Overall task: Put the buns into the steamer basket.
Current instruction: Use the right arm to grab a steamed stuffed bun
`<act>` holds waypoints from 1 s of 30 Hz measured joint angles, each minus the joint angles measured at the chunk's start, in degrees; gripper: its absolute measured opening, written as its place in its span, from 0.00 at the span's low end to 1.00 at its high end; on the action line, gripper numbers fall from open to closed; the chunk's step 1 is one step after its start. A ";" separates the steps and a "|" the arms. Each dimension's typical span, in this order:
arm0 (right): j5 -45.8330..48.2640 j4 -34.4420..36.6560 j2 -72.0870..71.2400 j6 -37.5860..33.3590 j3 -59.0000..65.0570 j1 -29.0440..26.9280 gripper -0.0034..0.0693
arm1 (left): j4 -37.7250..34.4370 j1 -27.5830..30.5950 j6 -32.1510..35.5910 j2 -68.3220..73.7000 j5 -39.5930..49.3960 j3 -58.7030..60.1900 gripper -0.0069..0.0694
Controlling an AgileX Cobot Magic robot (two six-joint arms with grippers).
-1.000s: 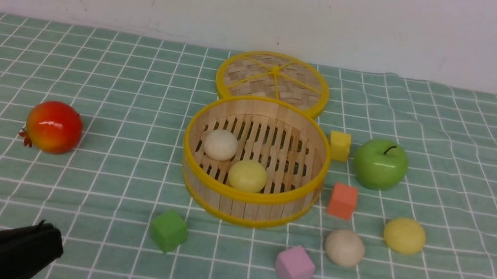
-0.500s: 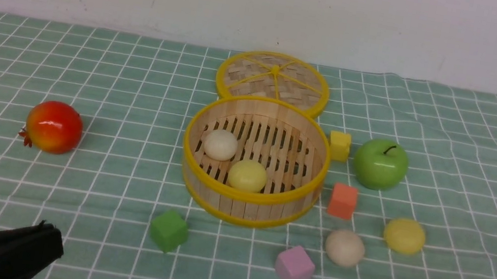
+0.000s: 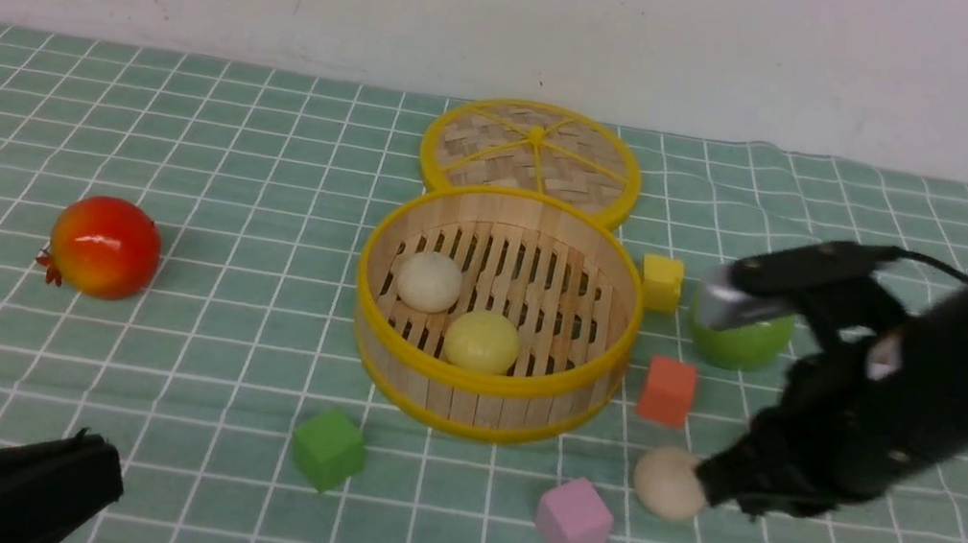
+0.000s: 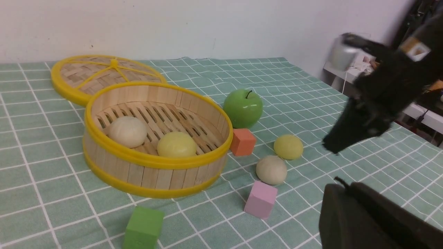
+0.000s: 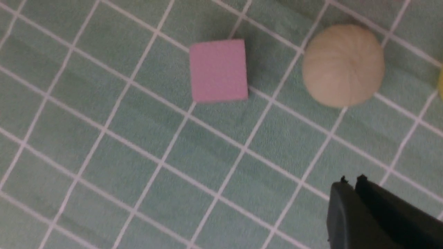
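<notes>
Nearest you, the left gripper sits pinched closed and empty. The right gripper hangs beside the beige bun, jaws all but together, holding nothing. Four buns: two loose on the cloth, this one and a yellow bun beyond, and two in the steamer basket. They look light, soft and smooth — grip each gently across its middle.

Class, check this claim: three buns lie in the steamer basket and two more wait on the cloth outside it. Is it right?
No: only two lie in the steamer basket, an off-white bun and a yellow bun, as the left wrist view shows. Two more buns do wait on the cloth outside it.
</notes>
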 joint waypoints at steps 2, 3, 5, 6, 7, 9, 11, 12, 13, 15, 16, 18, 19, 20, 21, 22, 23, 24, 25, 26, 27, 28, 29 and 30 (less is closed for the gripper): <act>-0.05 -1.68 2.97 2.35 -2.16 0.39 0.16 | 0.00 0.00 0.00 0.00 0.00 0.00 0.09; -0.12 -2.31 4.31 3.30 -3.14 0.53 0.19 | 0.00 0.00 0.00 0.00 0.00 0.00 0.09; -0.12 -3.02 6.37 4.28 -4.68 0.52 0.23 | 0.00 0.00 0.00 0.00 0.00 0.00 0.09; -0.18 -3.47 8.40 4.66 -6.02 0.52 0.29 | 0.00 0.00 0.00 0.00 0.00 0.00 0.09; -0.31 -3.76 9.90 4.91 -7.18 0.52 0.35 | 0.00 0.00 0.00 0.00 0.00 0.00 0.09; -0.49 -3.82 10.64 4.91 -7.86 0.52 0.38 | 0.00 0.00 0.00 0.00 0.00 0.00 0.09; -1.61 -4.09 12.91 5.26 -8.77 0.52 0.45 | 0.00 0.00 0.00 0.00 0.00 0.00 0.09; -2.07 -4.28 13.60 5.32 -8.78 0.52 0.46 | 0.00 0.00 0.00 0.00 0.00 0.00 0.10; -2.44 -4.59 14.02 5.32 -8.78 0.52 0.46 | 0.00 0.00 0.00 0.00 0.00 0.00 0.10; -3.93 -5.41 15.53 5.49 -8.78 0.52 0.46 | 0.00 0.00 0.00 0.00 0.00 0.00 0.10; -4.31 -5.66 15.93 5.49 -8.83 0.52 0.46 | 0.00 0.00 0.00 0.00 0.00 0.00 0.10; -5.35 -5.84 16.94 5.49 -8.83 0.52 0.45 | 0.00 0.00 0.00 0.00 0.00 0.00 0.10; -5.75 -5.84 17.31 5.49 -8.83 0.52 0.44 | 0.00 0.00 0.00 0.00 0.00 0.00 0.11; -6.15 -5.92 17.90 5.49 -8.83 0.52 0.42 | 0.00 0.00 0.00 0.00 0.00 0.00 0.11; -6.26 -5.96 18.11 5.49 -8.89 0.52 0.40 | 0.00 0.00 0.00 0.00 0.00 0.00 0.11; -6.38 -6.03 18.38 5.49 -8.89 0.52 0.38 | 0.00 0.00 0.00 0.00 0.00 0.00 0.11; -6.38 -6.09 18.46 5.50 -8.95 0.52 0.36 | 0.00 0.00 0.00 0.00 0.00 0.00 0.11; -6.45 -6.16 18.58 5.50 -9.01 0.52 0.34 | 0.00 0.00 0.00 0.00 0.00 0.00 0.11; -6.50 -6.21 18.58 5.50 -9.15 0.52 0.31 | 0.00 0.00 0.00 0.00 0.00 0.00 0.12; -6.57 -6.26 18.62 5.50 -9.14 0.52 0.28 | 0.00 0.00 0.00 0.00 0.00 0.00 0.12; -6.52 -6.27 18.62 5.50 -9.14 0.52 0.26 | 0.00 0.00 0.00 0.00 0.00 0.00 0.12; -6.51 -6.42 18.62 5.50 -9.14 0.52 0.22 | 0.00 0.00 0.00 0.00 0.00 0.00 0.12; -6.51 -6.55 18.63 5.50 -9.14 0.52 0.21 | 0.00 0.00 0.00 0.00 0.00 0.00 0.12; -6.47 -6.70 18.63 5.23 -9.14 0.52 0.15 | 0.00 0.00 0.00 0.00 0.00 0.00 0.12</act>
